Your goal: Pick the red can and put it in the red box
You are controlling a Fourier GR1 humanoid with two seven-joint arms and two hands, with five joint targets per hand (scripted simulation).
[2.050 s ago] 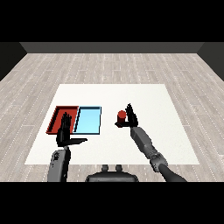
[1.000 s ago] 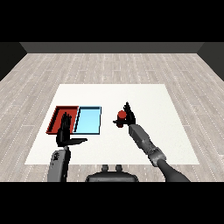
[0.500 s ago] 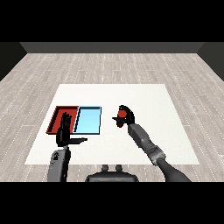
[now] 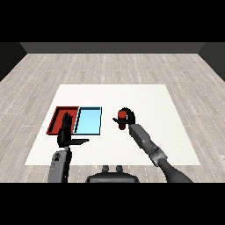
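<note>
With my right hand (image 4: 128, 117) curled round the red can (image 4: 121, 119), right of the blue tray (image 4: 88, 121), I could clip that tray's rim carrying it left to the red tray (image 4: 56, 119).

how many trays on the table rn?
2. The red tray lies at the table's left, partly behind the left hand; the light blue tray lies beside it on its right. No others show.
</note>
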